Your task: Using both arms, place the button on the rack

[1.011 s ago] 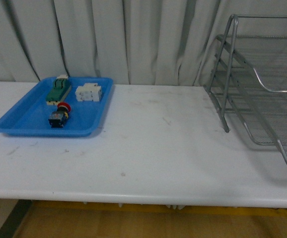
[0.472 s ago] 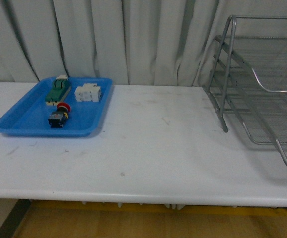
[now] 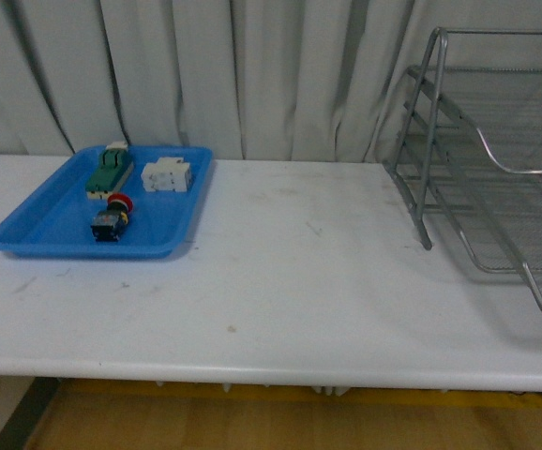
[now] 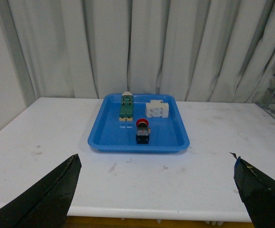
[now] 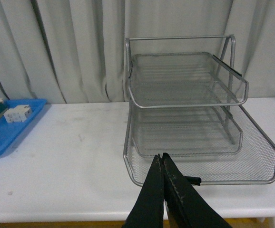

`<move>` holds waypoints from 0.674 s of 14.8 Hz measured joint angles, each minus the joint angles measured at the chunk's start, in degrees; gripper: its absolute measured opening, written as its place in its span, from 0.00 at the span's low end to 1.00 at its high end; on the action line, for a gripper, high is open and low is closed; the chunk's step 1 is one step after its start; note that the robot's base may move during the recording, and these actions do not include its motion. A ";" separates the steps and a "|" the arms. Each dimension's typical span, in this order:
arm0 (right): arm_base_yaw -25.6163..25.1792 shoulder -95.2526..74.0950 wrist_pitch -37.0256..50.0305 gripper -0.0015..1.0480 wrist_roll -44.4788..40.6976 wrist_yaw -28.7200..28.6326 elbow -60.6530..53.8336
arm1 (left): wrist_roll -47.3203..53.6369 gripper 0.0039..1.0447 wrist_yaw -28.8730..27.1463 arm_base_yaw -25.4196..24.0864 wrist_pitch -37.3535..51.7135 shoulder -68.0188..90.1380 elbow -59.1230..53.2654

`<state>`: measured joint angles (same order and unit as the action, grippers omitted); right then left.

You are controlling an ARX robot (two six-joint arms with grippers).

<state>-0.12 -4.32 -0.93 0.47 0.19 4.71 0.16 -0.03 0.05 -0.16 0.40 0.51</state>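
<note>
Item 1, button (image 3: 112,217): red cap, yellow collar, dark body, lying on its side inside the blue tray (image 3: 37,225), towards the tray's near wall and touching neither neighbour. Item 2, green block (image 3: 110,173): in the same tray, behind the button, against the tray's far wall. Item 3, white block (image 3: 167,175): also in the tray, just beside the green block on its right, at the tray's far right corner. Item 4, rack (image 3: 496,159): silver three-tier wire mesh, standing on the desk (image 3: 299,281) well to the right of the tray, all tiers bare as far as I can see. Item 5, left gripper (image 4: 155,159): I log it spread wide and holding nothing, its dark fingertips (image 4: 66,178) short of the tray's near wall (the tray shows between them on my left wrist feed). Item 6, right gripper (image 5: 162,159): fingers pressed together with nothing between them, far right of the tray, facing the rack's open front. Item 7, grey curtain (image 3: 252,75): hanging behind the tray.
</note>
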 joint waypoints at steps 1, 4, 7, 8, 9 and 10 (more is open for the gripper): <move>0.11 0.57 0.26 0.02 -0.09 -0.20 -0.35 | 0.00 0.94 -0.02 0.00 0.00 0.00 0.00; 0.11 1.55 0.50 0.02 -0.09 -0.17 -1.60 | 0.00 0.94 0.00 0.00 0.00 0.00 0.00; 0.11 3.98 0.42 0.02 -0.13 -0.22 -4.04 | 0.00 0.94 -0.02 0.00 -0.02 0.00 0.00; 0.11 3.74 0.48 0.02 -0.13 -0.17 -4.07 | 0.00 0.94 0.07 0.00 0.02 0.00 0.00; 0.11 4.07 1.01 0.02 -0.13 -0.15 -4.07 | 0.00 0.94 0.00 0.00 -0.04 0.00 0.00; 0.11 4.07 0.70 0.02 -0.11 -0.15 -4.07 | 0.00 0.94 0.00 0.00 -0.02 0.00 0.00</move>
<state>-0.01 -0.25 -0.23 0.36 0.03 0.64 0.16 -0.03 0.05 -0.19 0.40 0.51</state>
